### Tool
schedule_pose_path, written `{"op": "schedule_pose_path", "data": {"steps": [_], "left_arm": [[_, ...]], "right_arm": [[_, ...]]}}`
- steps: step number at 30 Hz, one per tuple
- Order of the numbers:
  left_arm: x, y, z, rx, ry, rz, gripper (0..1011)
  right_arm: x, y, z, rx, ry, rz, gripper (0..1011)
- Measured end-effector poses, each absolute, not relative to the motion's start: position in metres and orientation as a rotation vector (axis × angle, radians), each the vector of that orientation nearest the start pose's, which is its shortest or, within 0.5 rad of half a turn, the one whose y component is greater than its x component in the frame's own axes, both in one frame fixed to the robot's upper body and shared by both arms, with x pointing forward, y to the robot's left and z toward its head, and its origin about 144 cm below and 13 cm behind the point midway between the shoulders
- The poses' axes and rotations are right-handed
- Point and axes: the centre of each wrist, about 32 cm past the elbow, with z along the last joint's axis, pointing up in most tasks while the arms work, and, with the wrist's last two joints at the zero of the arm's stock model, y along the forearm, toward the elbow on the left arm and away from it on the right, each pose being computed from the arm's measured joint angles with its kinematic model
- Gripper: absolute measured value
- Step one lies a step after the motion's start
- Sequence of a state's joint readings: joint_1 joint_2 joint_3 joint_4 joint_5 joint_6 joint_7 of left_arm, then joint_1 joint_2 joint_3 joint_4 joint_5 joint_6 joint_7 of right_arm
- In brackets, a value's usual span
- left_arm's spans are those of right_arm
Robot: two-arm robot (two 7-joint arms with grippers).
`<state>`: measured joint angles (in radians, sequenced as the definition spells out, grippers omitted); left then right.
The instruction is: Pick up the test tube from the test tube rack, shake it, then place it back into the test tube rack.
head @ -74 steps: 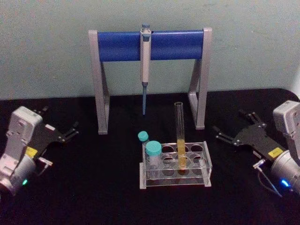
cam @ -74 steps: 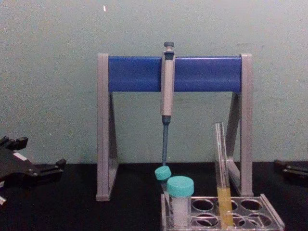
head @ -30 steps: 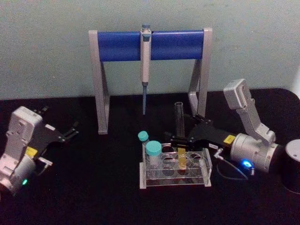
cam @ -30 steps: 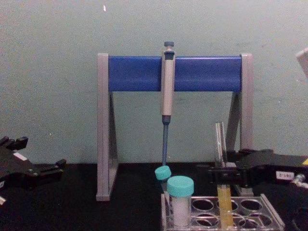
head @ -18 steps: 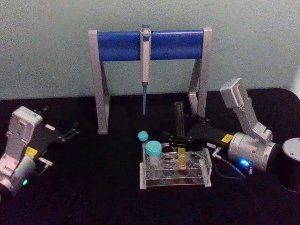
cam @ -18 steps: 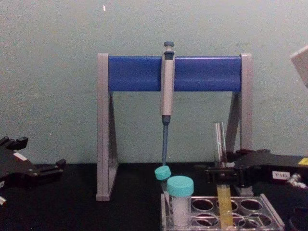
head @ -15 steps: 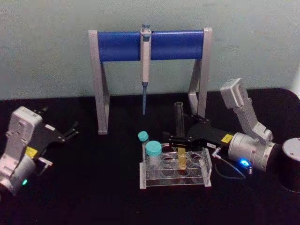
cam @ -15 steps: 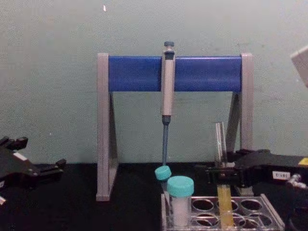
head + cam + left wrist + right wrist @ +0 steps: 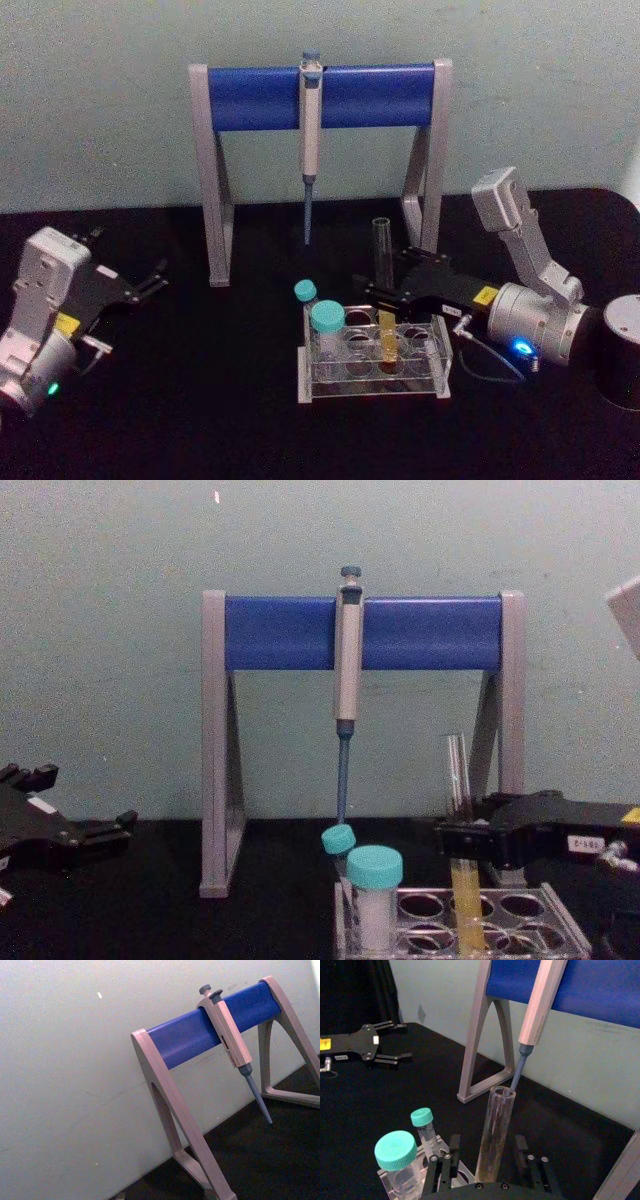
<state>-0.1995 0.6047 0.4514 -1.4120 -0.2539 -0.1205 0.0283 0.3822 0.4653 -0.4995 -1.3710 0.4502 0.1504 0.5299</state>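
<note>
The test tube [image 9: 381, 250] stands upright in a middle hole of the rack [image 9: 437, 365], with yellow liquid in its lower part and its open mouth well above the rack's top.

The right gripper [image 9: 383, 292] reaches in level from the rack's right, just above the rack's top. Its forearm lies low over the black table [image 9: 200, 410] and the upper link rises steeply behind it. In the right wrist view the two black fingers [image 9: 454, 1146] stand one on each side of the glass, with a visible gap on both sides, so they are spread around the tube and not clamped on it. From the chest view the gripper [image 9: 462, 840] crosses the tube just above the liquid.

The left gripper [image 9: 155, 280] rests far to the rack's left, low over the table. It points toward the pipette stand and its fingers are spread and hold nothing.

Two teal-capped vials [image 9: 327, 320] sit in the rack's left end. Behind the rack stands a grey and blue stand [image 9: 260, 97], with a pipette [image 9: 310, 120] hanging from its bar.
</note>
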Motion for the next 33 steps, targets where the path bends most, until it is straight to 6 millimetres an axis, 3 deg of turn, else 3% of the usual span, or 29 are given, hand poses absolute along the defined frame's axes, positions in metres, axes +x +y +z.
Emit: {"op": "schedule_pose_path", "data": {"steps": [14,33], "left_arm": [[0.4886,0.3097,1.1398,0.304,-0.285,1.248,1010],[0.4886,0.3097,1.1398,0.304,-0.285,1.248,1010]], "right_arm": [[0.5379,-0.2531,1.1805,-0.221,0.068,-0.708,260],[0.5337,-0.2528,1.178,-0.189,0.043,-0.706,233]]}}
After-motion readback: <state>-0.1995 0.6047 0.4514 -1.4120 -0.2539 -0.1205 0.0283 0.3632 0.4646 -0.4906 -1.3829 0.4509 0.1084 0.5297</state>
